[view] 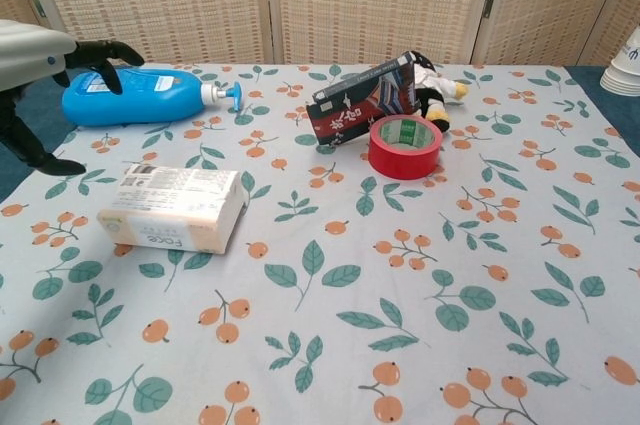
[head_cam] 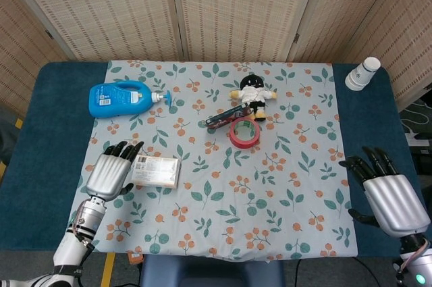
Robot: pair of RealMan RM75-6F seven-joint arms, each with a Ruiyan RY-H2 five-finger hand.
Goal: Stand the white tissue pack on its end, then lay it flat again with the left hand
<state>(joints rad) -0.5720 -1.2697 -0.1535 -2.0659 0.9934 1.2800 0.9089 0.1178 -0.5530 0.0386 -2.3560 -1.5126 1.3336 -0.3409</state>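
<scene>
The white tissue pack (head_cam: 156, 171) lies flat on the floral cloth (head_cam: 223, 219) of the worktop (head_cam: 47, 132), at about 8 o'clock from the cloth's centre. The left hand (head_cam: 111, 173) hovers just beside the pack, at its 9 o'clock side, with fingers spread and holding nothing; contact with the pack cannot be told. The right hand (head_cam: 387, 196) is well apart, at the 4 o'clock edge, fingers apart and empty. A blue bottle (head_cam: 121, 98) lies at 12 o'clock from the pack. A red tape roll (head_cam: 244, 132), a dark box (view: 362, 100) and a small doll (head_cam: 252, 91) stay near the centre. A white cup (head_cam: 363, 73) stands at 2 o'clock.
</scene>
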